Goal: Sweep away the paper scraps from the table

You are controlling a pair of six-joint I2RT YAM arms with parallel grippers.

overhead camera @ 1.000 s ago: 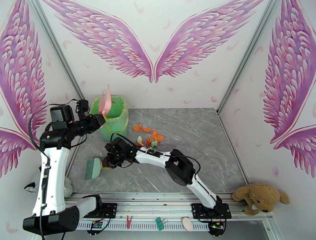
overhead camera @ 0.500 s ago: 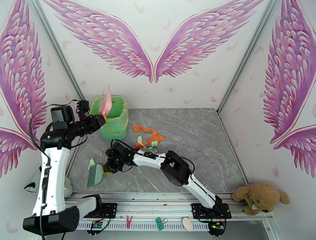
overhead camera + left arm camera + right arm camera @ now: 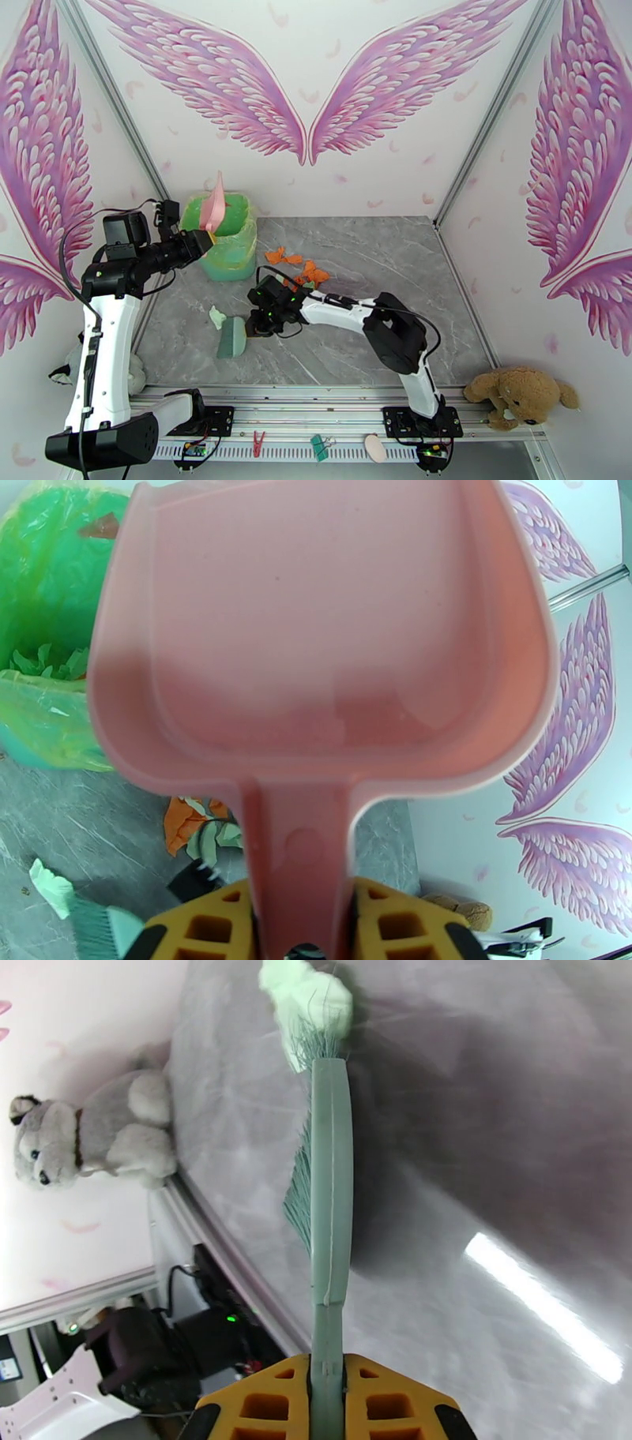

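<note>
Lower left of centre, the right gripper, clamped shut on the green brush, works beside one mint scrap on the table. Behind it, most paper scraps lie unswept. Upper left, the left gripper grips the emptied pink dustpan over the green-lined bin, which already holds some paper.

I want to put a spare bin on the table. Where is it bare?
Bare: the right half of the grey marble table, between the white right arm and the metal frame. Crowded: left of centre, with the green-lined bin, orange and mint paper scraps and green hand brush.
</note>
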